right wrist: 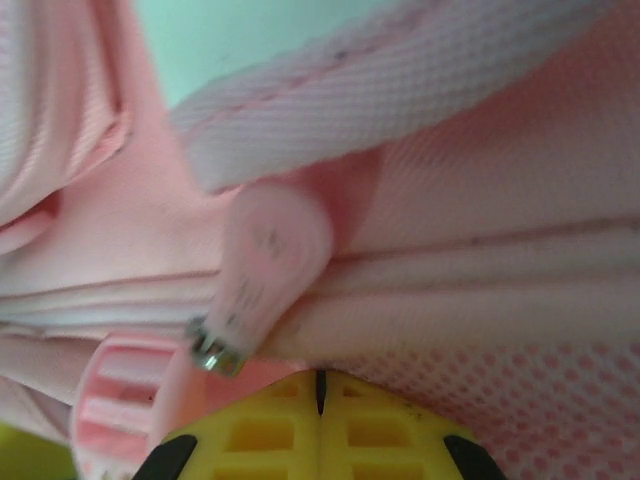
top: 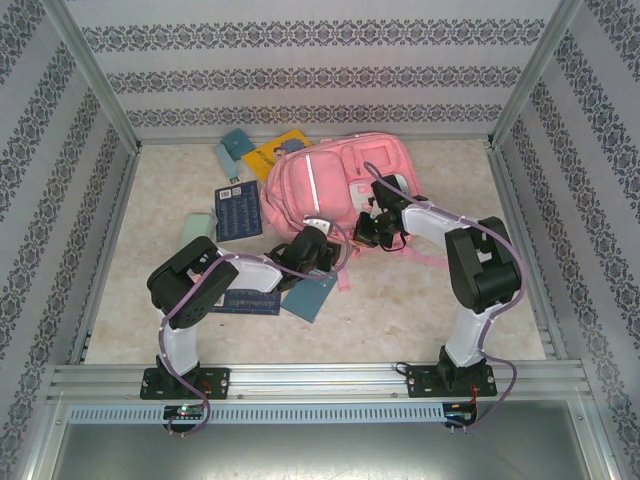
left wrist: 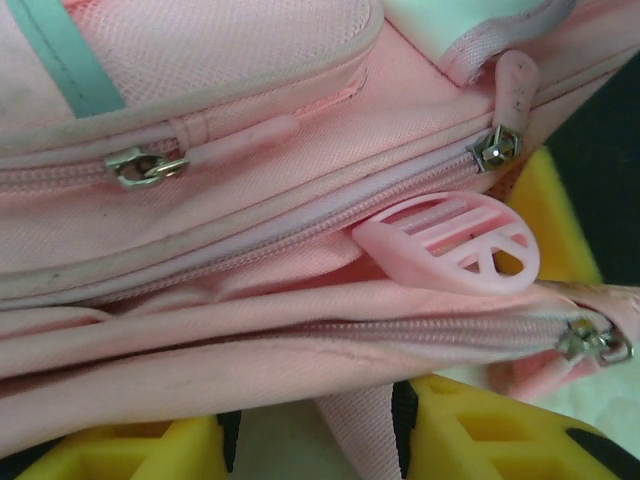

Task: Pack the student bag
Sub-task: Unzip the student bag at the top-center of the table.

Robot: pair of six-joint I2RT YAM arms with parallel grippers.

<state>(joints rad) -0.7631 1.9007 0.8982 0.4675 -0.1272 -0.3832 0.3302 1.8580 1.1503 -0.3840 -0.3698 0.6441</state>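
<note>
Student bag: the student bag [top: 330, 180] lies flat, pockets up, at 12 o'clock on the table [top: 400, 310], with both arms reaching onto its near edge.
Left gripper: the left gripper [left wrist: 315, 440] stands about half open. A pink strap [left wrist: 345, 405] runs through the gap without filling it, and nothing looks pinched.
Right gripper: the right gripper [right wrist: 320, 395] is closed tight, fingers meeting against the bag's fabric. The zip tab [right wrist: 265, 270] hangs free at 10 o'clock of the tips.
Step in hand: apparently opening a zip so the bag can be loaded.
Doing it well: the right jaws probably need to part and take the tab itself, then draw it along the line of the teeth, not upward. The left should pin the fabric close to the zip so the bag does not slide.
Count: one bag. Six flat books and booklets [top: 237, 210] lie loose from 6:30 to 10 o'clock of it. The left wrist view shows three metal sliders [left wrist: 140, 165] and one ribbed pink pull [left wrist: 450, 240].
</note>
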